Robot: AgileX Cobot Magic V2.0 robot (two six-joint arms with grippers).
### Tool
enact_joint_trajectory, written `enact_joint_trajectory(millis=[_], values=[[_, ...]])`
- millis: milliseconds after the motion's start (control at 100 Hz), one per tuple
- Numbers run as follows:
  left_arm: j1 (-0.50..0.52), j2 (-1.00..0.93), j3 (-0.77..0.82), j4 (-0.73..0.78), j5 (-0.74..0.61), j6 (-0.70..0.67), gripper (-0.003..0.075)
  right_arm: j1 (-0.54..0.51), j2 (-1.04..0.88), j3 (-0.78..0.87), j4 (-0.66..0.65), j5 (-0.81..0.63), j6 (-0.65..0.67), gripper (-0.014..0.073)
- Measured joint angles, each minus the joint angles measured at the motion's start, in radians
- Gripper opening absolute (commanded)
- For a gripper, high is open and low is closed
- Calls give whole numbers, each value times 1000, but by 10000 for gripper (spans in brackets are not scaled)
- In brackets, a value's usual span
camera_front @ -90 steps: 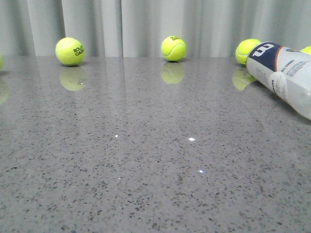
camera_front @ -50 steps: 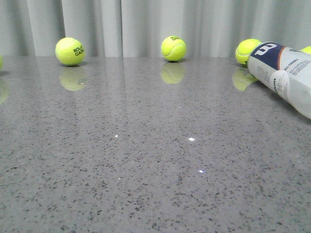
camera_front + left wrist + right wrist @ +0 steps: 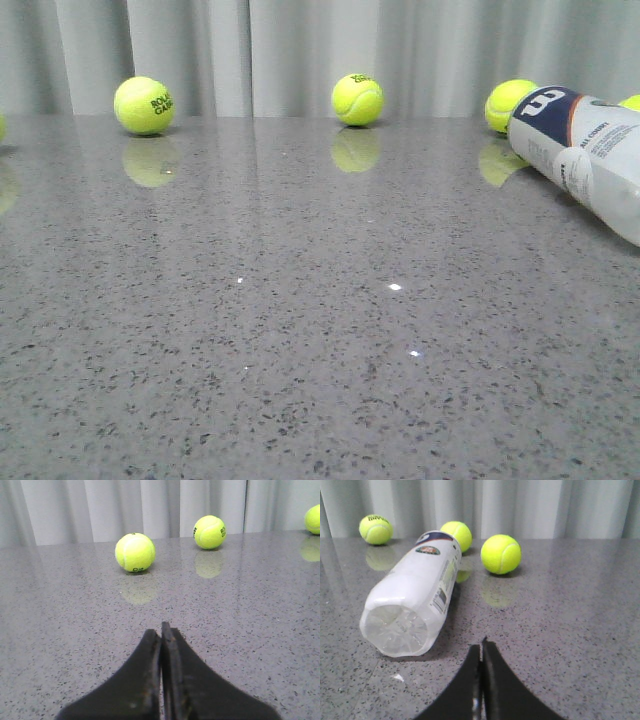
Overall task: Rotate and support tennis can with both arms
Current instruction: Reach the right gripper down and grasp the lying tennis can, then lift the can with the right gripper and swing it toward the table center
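Note:
The tennis can (image 3: 590, 155) lies on its side at the far right of the grey table, navy W band toward the back, and runs past the right edge of the front view. In the right wrist view the can (image 3: 417, 597) lies with its clear moulded end toward me, the round badge near its far end. My right gripper (image 3: 481, 646) is shut and empty, just beside that near end, not touching it. My left gripper (image 3: 161, 630) is shut and empty over bare table, with no can in its view. Neither gripper shows in the front view.
Tennis balls stand along the back by the grey curtain: one at the left (image 3: 143, 105), one in the middle (image 3: 357, 99), one just behind the can (image 3: 508, 103). Two balls (image 3: 457, 534) (image 3: 501, 554) lie by the can's far end. A ball (image 3: 135, 552) lies ahead of the left gripper.
The can has rocked slightly: its navy end shifted a little right, then back left, and its labels turned a bit. The balls have not moved.

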Motion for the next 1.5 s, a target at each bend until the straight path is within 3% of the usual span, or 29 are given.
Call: enact_joint_trajectory(millis=[290,540,630,800,860,1190,1500], values=[[0,0,0,0,0,0,-19,0,181,-281,2,305,0,-61],[0,0,0,0,0,0,-19,0,449,-459,4,353,0,-36],[0,0,0,0,0,0,-19,0,562,-524,6,382,0,94],[0,0,0,0,0,0,-19,0,769,-663,36,480,0,555],[0,0,0,0,0,0,-19,2,829,-717,48,499,0,665],[0,0,0,0,0,0,-19,107,1149,-985,120,601,-2,631],[0,0,0,0,0,0,-19,115,1465,-1184,196,687,-2,631]])
